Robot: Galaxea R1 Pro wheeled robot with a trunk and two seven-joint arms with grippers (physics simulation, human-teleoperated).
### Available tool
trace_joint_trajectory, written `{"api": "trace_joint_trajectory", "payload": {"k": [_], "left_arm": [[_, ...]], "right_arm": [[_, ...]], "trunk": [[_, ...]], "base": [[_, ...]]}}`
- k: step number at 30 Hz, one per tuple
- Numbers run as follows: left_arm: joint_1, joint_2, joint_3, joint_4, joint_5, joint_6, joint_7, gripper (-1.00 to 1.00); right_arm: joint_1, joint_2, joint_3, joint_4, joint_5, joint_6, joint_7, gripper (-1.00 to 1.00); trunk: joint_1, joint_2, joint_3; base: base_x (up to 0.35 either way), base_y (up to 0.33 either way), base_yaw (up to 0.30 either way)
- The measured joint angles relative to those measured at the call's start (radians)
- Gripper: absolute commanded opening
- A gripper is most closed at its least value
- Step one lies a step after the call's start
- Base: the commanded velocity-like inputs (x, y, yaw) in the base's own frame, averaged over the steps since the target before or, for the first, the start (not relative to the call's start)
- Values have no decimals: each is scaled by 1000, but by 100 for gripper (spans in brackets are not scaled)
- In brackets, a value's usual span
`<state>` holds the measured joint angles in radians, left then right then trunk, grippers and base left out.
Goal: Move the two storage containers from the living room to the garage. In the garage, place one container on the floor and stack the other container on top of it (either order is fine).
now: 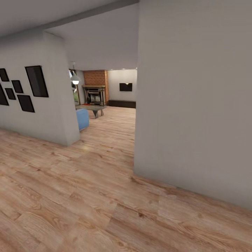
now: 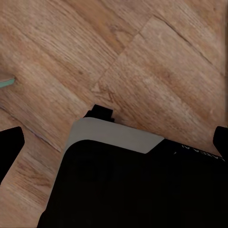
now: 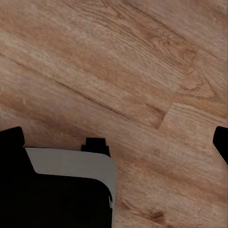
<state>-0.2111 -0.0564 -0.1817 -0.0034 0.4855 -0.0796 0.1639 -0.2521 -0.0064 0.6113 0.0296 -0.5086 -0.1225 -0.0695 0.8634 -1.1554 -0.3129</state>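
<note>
The head view is looking along a hallway of light wood-plank floor (image 1: 87, 196) towards the living room (image 1: 105, 101), which is opening between a pale wall on the left hung with black picture frames (image 1: 36, 81) and a broad grey wall (image 1: 194, 101) on the right. Far inside are showing a red-brick fireplace (image 1: 95, 89), a low bench (image 1: 91, 109), the corner of a blue sofa (image 1: 82, 118) and a hanging lamp (image 1: 75, 81).

Each wrist view is looking straight down at the planks over part of the robot's black-and-grey body (image 2: 118, 161). The left pincer (image 2: 114, 142) and right pincer (image 3: 116, 142) are both spreading wide, dark fingertips (image 2: 9, 142) sitting at opposite frame edges, holding nothing.
</note>
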Motion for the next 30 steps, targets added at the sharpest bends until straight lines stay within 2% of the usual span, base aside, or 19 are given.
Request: {"api": "trace_joint_trajectory", "payload": {"k": [6,23,30], "left_arm": [[0,0,0,0,-1,1,0,100],[0,0,0,0,-1,1,0,100],[0,0,0,0,0,-1,0,100]], "right_arm": [[0,5,0,0,0,-1,0,100],[0,3,-2,0,-4,-3,-8,100],[0,3,-2,0,-5,-3,-8,100]], "trunk": [[0,0,0],[0,0,6],[0,0,7]], "base": [[321,0,72],[321,0,261],[321,0,36]]}}
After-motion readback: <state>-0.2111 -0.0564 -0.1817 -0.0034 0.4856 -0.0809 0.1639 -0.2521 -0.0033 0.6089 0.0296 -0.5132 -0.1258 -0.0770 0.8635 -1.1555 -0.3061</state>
